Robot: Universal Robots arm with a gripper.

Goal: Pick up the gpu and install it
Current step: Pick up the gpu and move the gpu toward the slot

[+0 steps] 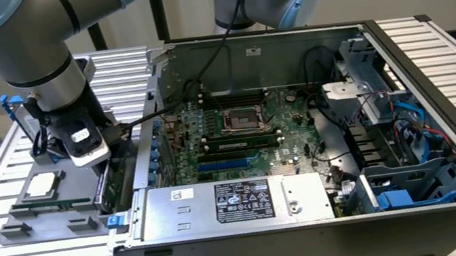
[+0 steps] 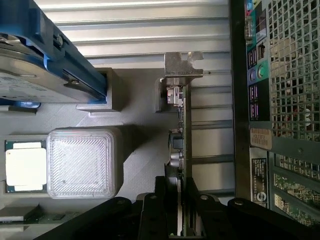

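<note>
Carefully, at the exterior view's nine o'clock, I'm pinching the gpu [image 2: 180, 145] in the gripper [image 2: 178, 186], apparently firmly, holding it squarely upright.

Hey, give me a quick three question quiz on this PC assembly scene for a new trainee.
1. True or false: the gpu is already seated inside the computer case.
2. What stands between the jaws of the gripper? A hard drive, B gpu, C processor chip.
3. In the exterior view, on which side of the case is the grey parts tray?
Key: 1 false, it stands on edge outside the case. 2 B. 3 the exterior view's left.
</note>
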